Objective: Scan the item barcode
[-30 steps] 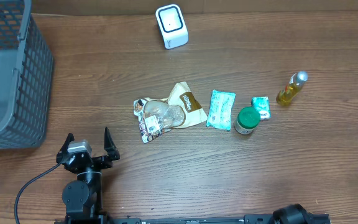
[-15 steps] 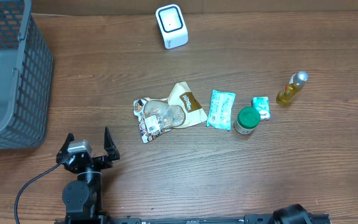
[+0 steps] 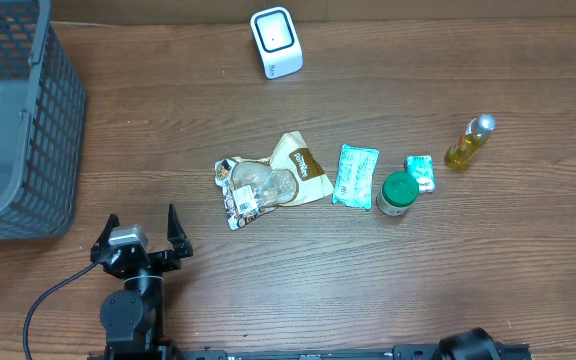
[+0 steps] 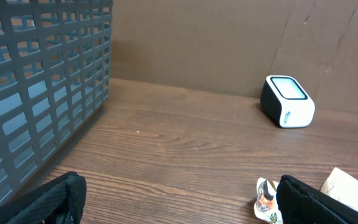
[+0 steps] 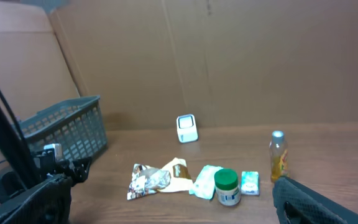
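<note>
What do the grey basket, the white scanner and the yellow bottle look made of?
Grey basket: moulded plastic, matte, judging by its uniform lattice walls. White scanner: smooth plastic shell with a glossy window. Yellow bottle: clear plastic or glass, unclear which; liquid shows through.

Overhead view: straight down on the brown wooden counter [image 3: 418, 270]. Left wrist view sits low and close to its surface, right wrist view higher and farther back, both facing the brown cardboard rear wall [image 5: 260, 62]. All three share the white rounded scanner box [image 3: 276, 42] and the grey plastic mesh basket [image 3: 18, 120].
</note>
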Controlling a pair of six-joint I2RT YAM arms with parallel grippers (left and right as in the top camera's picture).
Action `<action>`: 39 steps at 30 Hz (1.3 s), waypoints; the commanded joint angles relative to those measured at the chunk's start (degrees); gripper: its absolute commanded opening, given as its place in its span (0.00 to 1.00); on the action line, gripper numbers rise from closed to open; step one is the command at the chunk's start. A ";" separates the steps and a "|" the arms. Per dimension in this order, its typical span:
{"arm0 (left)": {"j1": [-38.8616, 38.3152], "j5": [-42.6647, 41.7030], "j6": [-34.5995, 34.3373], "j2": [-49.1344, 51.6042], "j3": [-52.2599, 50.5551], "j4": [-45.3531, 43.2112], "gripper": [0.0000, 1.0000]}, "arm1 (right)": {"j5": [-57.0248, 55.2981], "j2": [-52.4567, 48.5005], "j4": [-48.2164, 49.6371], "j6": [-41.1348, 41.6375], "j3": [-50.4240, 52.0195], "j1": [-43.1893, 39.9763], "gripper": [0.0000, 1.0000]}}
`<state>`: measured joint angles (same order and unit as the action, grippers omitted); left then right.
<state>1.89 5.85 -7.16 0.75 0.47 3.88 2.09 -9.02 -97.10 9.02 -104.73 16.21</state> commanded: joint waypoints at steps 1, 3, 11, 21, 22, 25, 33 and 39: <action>0.33 0.28 -0.57 -0.55 -0.20 -0.07 1.00 | -0.68 2.23 0.07 0.13 0.15 -0.15 1.00; 0.33 0.28 -0.59 -0.55 -0.20 -0.07 1.00 | -1.25 2.71 0.07 0.13 0.15 -0.15 1.00; 0.33 0.28 -0.59 -0.55 -0.20 -0.04 0.99 | -2.05 5.97 0.07 -0.04 1.11 -0.15 1.00; 0.33 0.28 -0.59 -0.55 -0.20 -0.04 1.00 | -2.25 8.74 1.11 -0.26 8.11 -0.15 1.00; 0.33 0.28 -0.59 -0.55 -0.20 -0.07 1.00 | -2.27 8.74 1.88 -0.26 8.94 -0.15 1.00; 0.33 0.28 -0.57 -0.55 -0.20 -0.04 1.00 | -2.27 8.74 4.66 -0.26 11.98 -0.15 1.00; 0.33 0.28 -0.59 -0.55 -0.20 -0.07 1.00 | -2.73 8.74 16.00 -0.28 24.35 -0.15 1.00; 0.33 0.28 -0.59 -0.55 -0.20 -0.07 1.00 | -2.69 8.74 29.92 -0.26 38.14 -0.17 1.00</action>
<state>1.89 5.85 -7.16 0.75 0.47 3.88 -0.05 -0.60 -71.55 8.97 -71.85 16.21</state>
